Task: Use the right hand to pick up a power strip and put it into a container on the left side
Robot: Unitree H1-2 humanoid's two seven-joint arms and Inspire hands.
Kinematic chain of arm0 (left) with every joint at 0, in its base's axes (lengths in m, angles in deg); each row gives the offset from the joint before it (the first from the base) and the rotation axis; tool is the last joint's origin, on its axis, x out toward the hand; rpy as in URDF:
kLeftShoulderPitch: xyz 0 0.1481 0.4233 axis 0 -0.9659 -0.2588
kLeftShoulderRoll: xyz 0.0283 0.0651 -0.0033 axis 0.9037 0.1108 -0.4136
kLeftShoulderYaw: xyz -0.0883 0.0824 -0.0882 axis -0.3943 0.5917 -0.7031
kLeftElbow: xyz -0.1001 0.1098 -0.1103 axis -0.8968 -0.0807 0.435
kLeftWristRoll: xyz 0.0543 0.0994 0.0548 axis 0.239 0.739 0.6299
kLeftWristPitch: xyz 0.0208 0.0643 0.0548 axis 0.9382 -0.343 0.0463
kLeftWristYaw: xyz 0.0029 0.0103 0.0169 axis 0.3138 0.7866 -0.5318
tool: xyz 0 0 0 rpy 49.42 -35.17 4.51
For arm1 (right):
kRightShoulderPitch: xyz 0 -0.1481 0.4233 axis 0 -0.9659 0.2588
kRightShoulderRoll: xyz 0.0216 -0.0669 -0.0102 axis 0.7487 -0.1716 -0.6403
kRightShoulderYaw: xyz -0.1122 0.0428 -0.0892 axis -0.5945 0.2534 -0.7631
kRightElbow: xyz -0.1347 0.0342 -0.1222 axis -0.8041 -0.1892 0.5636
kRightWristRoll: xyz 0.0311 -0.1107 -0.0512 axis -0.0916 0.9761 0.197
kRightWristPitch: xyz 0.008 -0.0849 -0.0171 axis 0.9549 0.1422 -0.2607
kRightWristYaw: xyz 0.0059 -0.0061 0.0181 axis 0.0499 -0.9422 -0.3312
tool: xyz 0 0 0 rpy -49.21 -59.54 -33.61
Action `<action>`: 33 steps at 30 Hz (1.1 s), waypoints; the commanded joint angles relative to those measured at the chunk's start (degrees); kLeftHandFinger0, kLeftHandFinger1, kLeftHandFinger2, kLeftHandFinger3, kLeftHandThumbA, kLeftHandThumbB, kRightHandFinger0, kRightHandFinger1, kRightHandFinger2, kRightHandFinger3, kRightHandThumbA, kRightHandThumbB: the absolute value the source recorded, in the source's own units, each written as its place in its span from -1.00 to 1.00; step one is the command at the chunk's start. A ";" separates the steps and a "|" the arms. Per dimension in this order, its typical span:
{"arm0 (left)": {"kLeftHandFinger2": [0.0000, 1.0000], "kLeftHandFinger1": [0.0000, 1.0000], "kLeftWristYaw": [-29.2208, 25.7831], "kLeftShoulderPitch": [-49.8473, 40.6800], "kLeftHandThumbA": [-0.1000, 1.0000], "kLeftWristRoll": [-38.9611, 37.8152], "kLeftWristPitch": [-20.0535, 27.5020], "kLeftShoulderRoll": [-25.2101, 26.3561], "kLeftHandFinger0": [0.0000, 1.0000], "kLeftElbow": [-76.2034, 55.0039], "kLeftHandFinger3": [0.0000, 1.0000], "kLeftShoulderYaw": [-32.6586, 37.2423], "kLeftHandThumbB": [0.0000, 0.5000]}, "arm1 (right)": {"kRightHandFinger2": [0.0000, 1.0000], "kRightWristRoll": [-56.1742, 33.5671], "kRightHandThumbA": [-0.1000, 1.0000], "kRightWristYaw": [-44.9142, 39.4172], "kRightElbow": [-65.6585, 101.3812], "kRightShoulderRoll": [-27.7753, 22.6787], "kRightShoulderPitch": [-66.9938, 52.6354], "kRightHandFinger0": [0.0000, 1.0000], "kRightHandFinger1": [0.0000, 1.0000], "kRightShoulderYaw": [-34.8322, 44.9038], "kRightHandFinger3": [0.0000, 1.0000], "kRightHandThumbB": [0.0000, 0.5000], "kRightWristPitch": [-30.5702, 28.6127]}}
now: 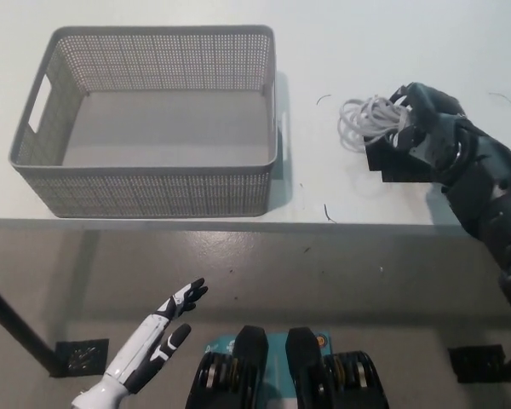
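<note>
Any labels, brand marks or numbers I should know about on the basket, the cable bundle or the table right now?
None can be read.
Grey basket: plain mesh, no label showing.
White coiled cable: no print visible.
Black block held in the right robot hand: no marking can be made out.
White table: bare of text.

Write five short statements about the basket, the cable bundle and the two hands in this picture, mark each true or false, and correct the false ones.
1. The grey basket holds the power strip. False: the basket is empty.
2. The black right hand is closed on a black block beside the coiled white cable. True.
3. The white left hand rests on the table. False: it hangs below the table edge, fingers apart, holding nothing.
4. The cable coil lies to the right of the basket. True.
5. The basket lies tipped on its side. False: it stands upright, opening upward.
</note>
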 commanded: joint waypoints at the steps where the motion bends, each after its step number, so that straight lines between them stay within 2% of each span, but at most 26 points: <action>1: 1.00 1.00 0.64 1.49 1.00 0.31 1.66 0.92 1.00 -0.94 1.00 -0.33 0.49 | -0.29 -4.77 -1.00 1.78 -2.26 -2.40 -0.75 -0.71 -0.46 4.24 -0.35 -0.44 0.11; 3: 1.00 1.00 0.72 1.63 1.00 0.20 1.66 1.06 1.00 -1.06 1.00 -0.40 0.48 | -0.27 -5.22 -1.00 1.86 -2.28 -2.44 -0.62 -0.64 -0.39 5.40 -0.32 -0.38 -0.11; 5: 1.00 1.00 0.78 1.86 1.00 0.25 1.61 1.21 1.00 -1.00 1.00 -0.43 0.49 | -0.36 -4.69 -1.00 1.44 -2.32 -2.75 -0.74 -0.74 -0.49 5.45 -0.47 -0.42 -0.89; 6: 1.00 1.00 0.83 1.97 1.00 0.25 1.80 1.28 1.00 -0.93 1.00 -0.42 0.48 | -0.31 -4.64 -1.00 1.20 -2.33 -2.87 -0.82 -0.72 -0.45 5.47 -0.33 -0.44 -1.17; 7: 1.00 1.00 0.85 2.19 1.00 0.10 2.13 1.35 1.00 -0.69 1.00 -0.43 0.44 | -0.26 -4.85 -1.00 0.91 -2.35 -2.90 -0.76 -0.70 -0.43 5.76 -0.01 -0.43 -1.09; 9: 1.00 1.00 1.21 2.28 1.00 -0.96 2.25 1.48 1.00 -0.52 1.00 -0.37 0.38 | -0.25 -4.77 -1.00 0.68 -2.37 -2.98 -1.02 -0.67 -0.40 5.80 -0.17 -0.45 -1.10; 10: 1.00 1.00 1.26 2.28 1.00 -1.07 2.25 1.49 1.00 -0.52 1.00 -0.36 0.38 | -0.25 -4.77 -1.00 0.69 -2.38 -2.99 -1.05 -0.67 -0.40 5.80 -0.17 -0.45 -1.03; 11: 1.00 1.00 1.23 2.24 1.00 -1.19 2.25 1.43 1.00 -0.50 1.00 -0.42 0.41 | -0.37 -5.24 -1.00 0.63 -2.36 -3.05 -1.14 -0.86 -0.57 6.24 -0.20 -0.44 -1.32; 12: 1.00 1.00 1.28 2.23 1.00 -1.24 2.25 1.39 1.00 -0.50 1.00 -0.45 0.41 | -0.51 -5.66 -1.00 0.72 -2.35 -3.18 -1.23 -0.97 -0.71 6.59 -0.31 -0.44 -1.51; 13: 1.00 1.00 1.31 2.24 1.00 -1.25 2.25 1.44 1.00 -0.53 1.00 -0.53 0.40 | -0.50 -7.62 -1.00 0.61 -2.30 -3.19 -1.24 -1.00 -0.80 8.55 -0.28 -0.39 -2.07; 14: 1.00 1.00 1.29 2.25 1.00 -1.24 2.25 1.47 1.00 -0.53 1.00 -0.66 0.40 | -0.45 -9.83 -1.00 0.38 -2.25 -3.10 -1.19 -1.00 -0.78 10.77 -0.25 -0.38 -2.53; 16: 1.00 1.00 1.44 2.14 1.00 -1.47 2.25 1.73 1.00 -0.61 1.00 -0.86 0.39 | -0.07 -12.54 -1.00 -0.25 -2.01 -3.07 -0.53 -0.70 -0.41 14.32 -0.06 -0.43 -3.48; 17: 1.00 1.00 1.46 2.12 1.00 -1.54 2.25 1.90 1.00 -0.61 1.00 -0.97 0.38 | -0.03 -13.92 -1.00 -0.97 -1.96 -3.16 0.24 -0.78 -0.41 16.43 -0.06 -0.38 -3.41; 18: 1.00 1.00 1.49 2.14 1.00 -1.61 2.25 1.95 1.00 -0.54 1.00 -1.00 0.38 | 0.09 -15.80 -1.00 -1.66 -1.92 -3.34 0.88 -0.92 -0.41 18.77 -0.23 -0.34 -3.33; 19: 1.00 1.00 1.52 2.22 1.00 -1.70 2.25 1.99 1.00 -0.43 1.00 -1.04 0.38 | 0.16 -17.52 -1.00 -2.27 -1.87 -3.48 1.41 -0.93 -0.39 20.93 -0.28 -0.33 -3.39; 20: 1.00 1.00 1.61 2.28 1.00 -1.96 2.25 1.97 1.00 -0.28 1.00 -1.12 0.35 | 0.32 -25.30 -1.00 -4.59 -1.75 -3.68 2.75 -0.99 -0.36 29.35 -0.53 -0.32 -3.27; 21: 1.00 1.00 1.64 2.28 1.00 -2.03 2.25 2.00 1.00 -0.25 1.00 -1.17 0.35 | 0.43 -26.96 -1.00 -5.06 -1.73 -3.67 3.05 -1.00 -0.29 31.39 -0.53 -0.32 -3.17; 23: 1.00 1.00 1.31 2.24 1.00 -1.78 2.25 2.11 1.00 -0.19 1.00 -1.33 0.30 | 0.41 -35.93 -1.00 -6.75 -1.57 -3.89 6.37 -1.00 -0.38 42.23 -0.17 -0.32 -0.52; 25: 1.00 1.00 1.20 2.24 1.00 -1.56 2.25 2.15 1.00 -0.11 1.00 -1.38 0.31 | 0.47 -37.64 -1.00 -7.62 -1.49 -4.11 7.94 -1.00 -0.43 45.65 -0.12 -0.32 0.53; 26: 1.00 1.00 1.22 2.27 1.00 -1.61 2.25 2.19 1.00 -0.06 1.00 -1.42 0.30 | 0.43 -38.04 -1.00 -9.25 -1.41 -4.26 8.48 -1.00 -0.50 46.60 -0.11 -0.43 0.73; 27: 1.00 1.00 1.31 2.22 1.00 -1.76 2.25 2.24 1.00 0.03 1.00 -1.47 0.31 | 0.38 -40.50 -1.00 -12.09 -1.30 -4.58 9.58 -1.00 -0.60 49.87 -0.18 -0.44 1.67; 28: 1.00 1.00 1.38 2.21 1.00 -1.86 2.25 2.25 1.00 0.13 1.00 -1.49 0.31 | 0.38 -43.30 -1.00 -12.29 -1.29 -4.89 11.04 -1.00 -0.64 53.41 0.06 -0.41 4.01; 29: 1.00 1.00 1.40 2.21 1.00 -1.88 2.25 2.25 1.00 0.15 1.00 -1.49 0.31 | 0.37 -43.89 -1.00 -12.08 -1.30 -4.99 11.52 -1.00 -0.70 54.70 0.05 -0.42 4.88; 30: 1.00 1.00 1.15 1.97 1.00 -1.74 2.25 2.21 1.00 0.06 1.00 -1.49 0.30 | 0.32 -44.28 -1.00 -13.46 -1.20 -5.08 12.53 -1.00 -0.76 56.00 -0.15 -0.46 5.37; 32: 1.00 1.00 0.92 1.77 1.00 -1.42 2.25 2.18 1.00 0.00 1.00 -1.46 0.29 | 0.24 -44.77 -1.00 -14.41 -1.01 -5.04 13.65 -1.00 -0.84 57.74 -0.20 -0.54 5.88; 33: 1.00 1.00 0.88 1.72 1.00 -1.40 2.25 2.13 1.00 0.02 1.00 -1.47 0.28 | 0.19 -45.35 -1.00 -15.56 -0.96 -5.10 14.38 -1.00 -0.90 59.09 -0.32 -0.56 6.57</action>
